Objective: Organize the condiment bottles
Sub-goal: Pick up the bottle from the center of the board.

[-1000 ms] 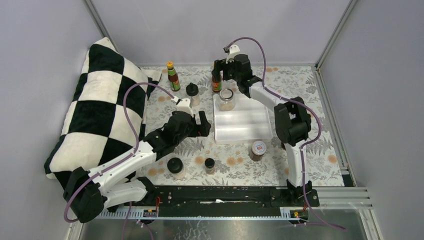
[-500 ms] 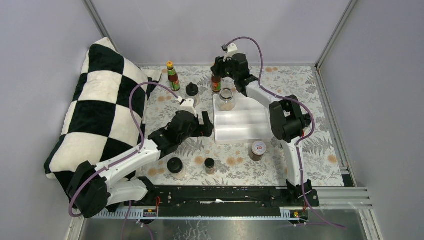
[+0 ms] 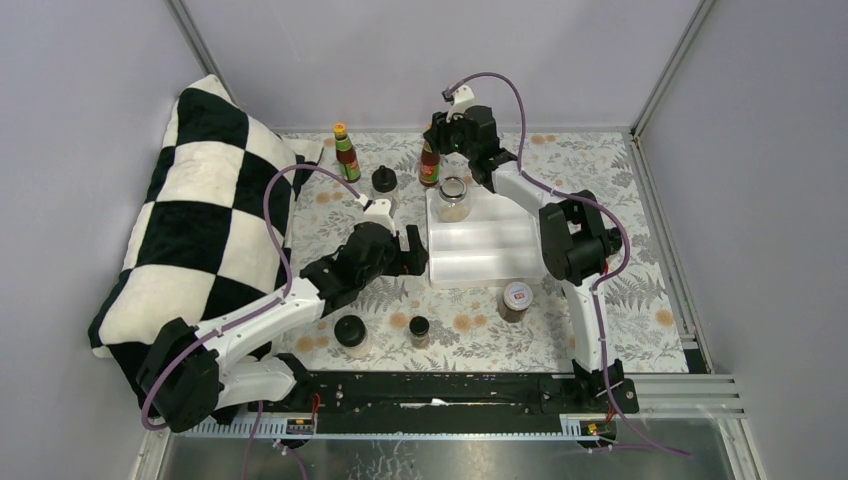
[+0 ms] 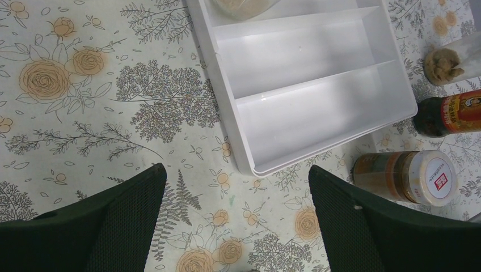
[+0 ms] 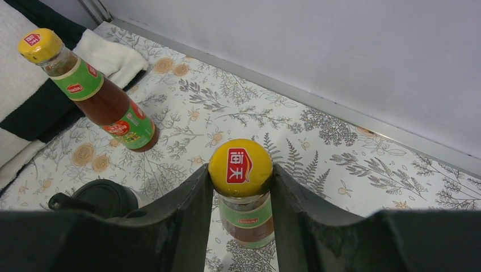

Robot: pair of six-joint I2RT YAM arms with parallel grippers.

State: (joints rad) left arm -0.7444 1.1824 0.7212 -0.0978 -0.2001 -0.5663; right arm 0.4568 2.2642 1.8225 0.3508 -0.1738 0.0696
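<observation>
My right gripper [image 5: 243,177] is shut on the yellow cap of a tall red-sauce bottle [image 5: 240,165], both fingers pressing its sides; the bottle [image 3: 430,166] stands just beyond the white tray's [image 3: 487,262] far left corner. A second sauce bottle [image 3: 346,153] stands further left, also seen as a green-labelled bottle [image 5: 96,93] in the right wrist view. A clear jar [image 3: 453,198] sits in the tray's far compartment. My left gripper [image 3: 411,249] hangs open over the floral cloth by the tray's [image 4: 317,107] near left corner, holding nothing [image 4: 237,177].
A black-lidded jar [image 3: 385,184] stands left of the tray. Near the front are two black-lidded jars [image 3: 351,333] [image 3: 419,329] and a white-and-red-lidded jar [image 3: 515,299]. A dark bottle [image 4: 451,113] stands right of the tray. A checkered pillow [image 3: 190,210] fills the left side.
My right gripper has closed onto the sauce bottle's cap. The left arm has edged slightly toward the tray, still open.
</observation>
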